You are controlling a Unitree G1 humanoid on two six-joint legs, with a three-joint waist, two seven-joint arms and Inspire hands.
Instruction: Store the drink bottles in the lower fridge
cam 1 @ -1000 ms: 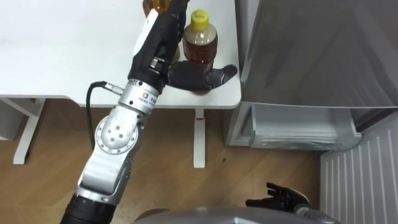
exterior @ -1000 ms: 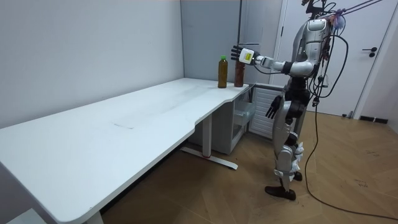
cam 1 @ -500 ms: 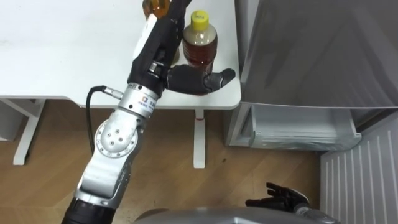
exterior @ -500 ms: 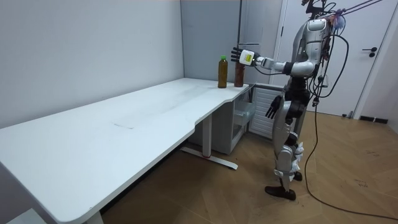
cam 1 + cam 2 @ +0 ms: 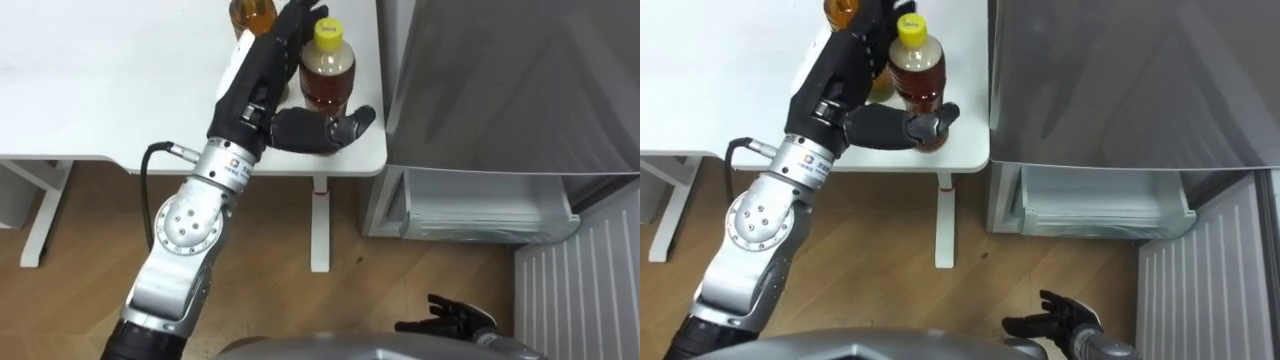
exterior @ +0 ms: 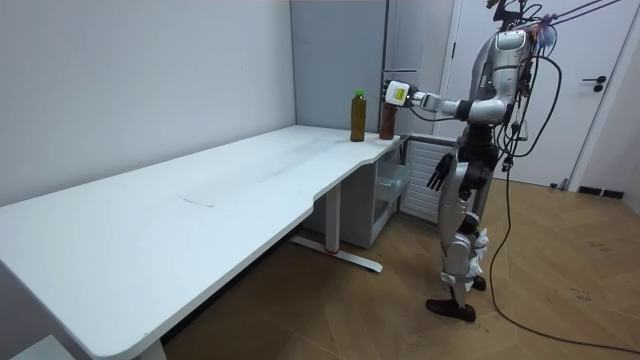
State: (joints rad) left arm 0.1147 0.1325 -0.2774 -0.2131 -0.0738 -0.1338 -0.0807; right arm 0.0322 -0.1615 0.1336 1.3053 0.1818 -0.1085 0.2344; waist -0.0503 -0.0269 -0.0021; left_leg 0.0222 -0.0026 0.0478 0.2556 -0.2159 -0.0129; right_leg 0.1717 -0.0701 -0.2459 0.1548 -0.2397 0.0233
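The robot stands upright on the wooden floor at the far corner of the long white worktop, just beside the grey fridge. Its left arm is stretched out level over the worktop's corner.

Two drinks stand upright there, close to each other. The nearer one is a bottle of amber drink with a yellow cap, close to the worktop's edge on the fridge side. The second amber bottle stands just beyond and to the left of it, with its lower part in sight from the head camera.

The left hand is set about the yellow-capped bottle. Its fingers pass between the two bottles, their tips beginning to curl behind the yellow-capped bottle. Its thumb crooks across the front of the bottle's base. The fingers are not wrapped round the bottle, which stands on the worktop. I cannot tell whether the fingers press against its side.

The right hand hangs low by the robot's hip with its fingers loosely spread, holding nothing.

Below the fridge's closed grey front, the lower fridge compartment stands open and shows a white interior. Its ribbed door is swung out toward the robot's right.
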